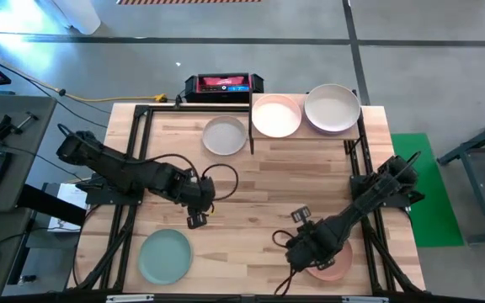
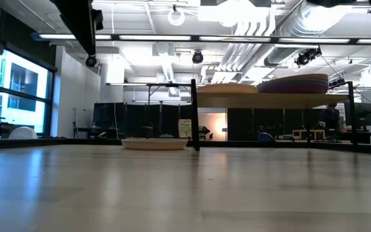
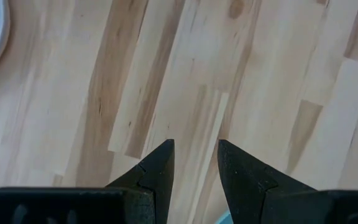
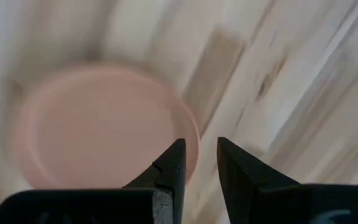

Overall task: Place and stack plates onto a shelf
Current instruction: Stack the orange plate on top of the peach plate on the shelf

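Plates: one stack and one single on the shelf (image 1: 303,135), three singles on the table (image 1: 259,194); both grippers' fingers released, empty.

Seen from above, the shelf (image 1: 306,135) sits at the table's (image 1: 268,181) one o'clock, carrying a plate and a stack side by side; another plate (image 1: 224,135) lies at its nine o'clock, on the table; two more plates (image 1: 165,256) lie at seven and five.
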